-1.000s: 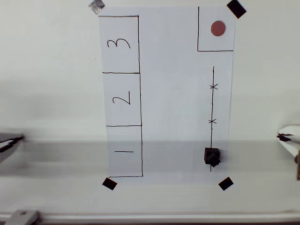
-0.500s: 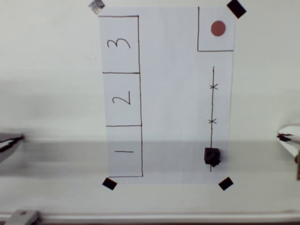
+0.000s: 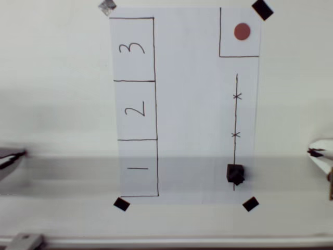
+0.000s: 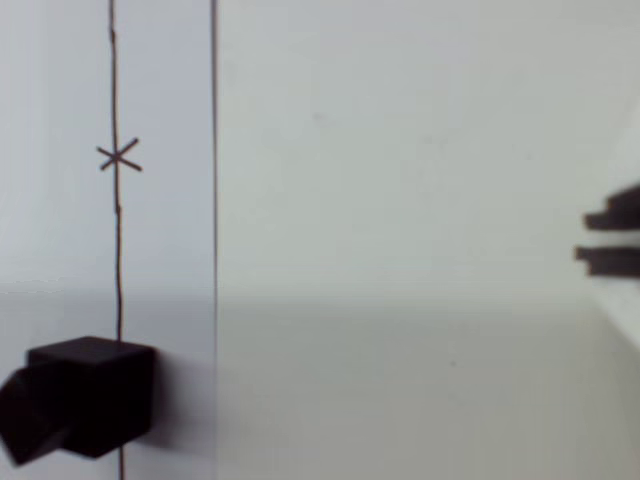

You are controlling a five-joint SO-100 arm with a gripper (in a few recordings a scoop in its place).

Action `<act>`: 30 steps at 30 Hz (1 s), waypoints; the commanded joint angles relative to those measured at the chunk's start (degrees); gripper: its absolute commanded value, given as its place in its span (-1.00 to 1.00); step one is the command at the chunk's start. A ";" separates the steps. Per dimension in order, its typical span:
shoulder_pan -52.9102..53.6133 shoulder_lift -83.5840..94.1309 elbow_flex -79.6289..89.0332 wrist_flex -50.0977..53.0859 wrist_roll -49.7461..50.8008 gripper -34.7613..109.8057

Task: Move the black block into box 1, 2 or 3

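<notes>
The black block [image 3: 235, 173] sits on the white paper [image 3: 192, 104] at the lower end of a drawn line with two x marks, near the paper's bottom right. The wrist view has the black block [image 4: 88, 395] at its lower left, on that line. Box 2 [image 3: 135, 110] is drawn on the paper's left side, between box 3 [image 3: 132, 49] above and box 1 [image 3: 138, 168] below. A white part with a dark tip, my gripper [image 3: 316, 152], pokes in at the right edge, well right of the block. Its jaws are too cropped to read.
A drawn square with a red dot [image 3: 242, 32] fills the paper's top right corner. Black tape squares [image 3: 121, 204] hold the corners. A similar pale tip [image 3: 11, 158] enters at the left edge. Two dark bars [image 4: 612, 238] show at the wrist view's right edge.
</notes>
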State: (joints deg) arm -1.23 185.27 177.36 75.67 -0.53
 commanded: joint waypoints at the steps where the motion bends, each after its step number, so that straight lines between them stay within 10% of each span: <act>1: 0.00 -0.09 0.62 1.23 -0.53 -0.51; 30: -0.79 -0.09 0.62 0.62 -5.19 -0.52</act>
State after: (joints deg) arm -1.23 185.27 177.36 75.67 -2.29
